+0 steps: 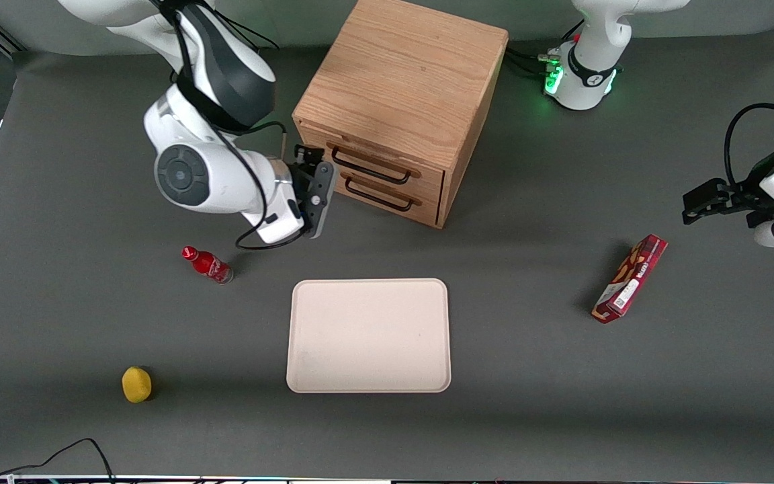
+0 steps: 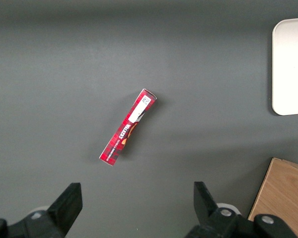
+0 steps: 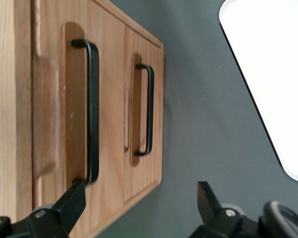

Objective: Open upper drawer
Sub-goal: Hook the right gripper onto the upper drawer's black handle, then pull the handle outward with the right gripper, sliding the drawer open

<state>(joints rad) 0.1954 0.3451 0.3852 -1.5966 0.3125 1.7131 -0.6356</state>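
The oak cabinet [image 1: 400,87] stands at the back middle of the table with both drawers shut. The upper drawer [image 1: 387,160] has a thin dark bar handle [image 1: 368,168]; the bottom drawer [image 1: 394,200] lies just under it. My right gripper [image 1: 316,176] is open and empty, in front of the drawer fronts at the end toward the working arm. In the right wrist view the upper drawer's handle [image 3: 92,109] runs beside the bottom drawer's handle [image 3: 149,109]. One of the gripper's [image 3: 139,203] fingers [image 3: 72,203] sits right by the end of the upper handle, the other over the table.
A white tray [image 1: 368,336] lies nearer the front camera than the cabinet, also in the right wrist view [image 3: 268,74]. A red bottle [image 1: 207,264] lies near the gripper. A yellow object [image 1: 136,384] sits near the front edge. A red box [image 1: 630,278] lies toward the parked arm's end.
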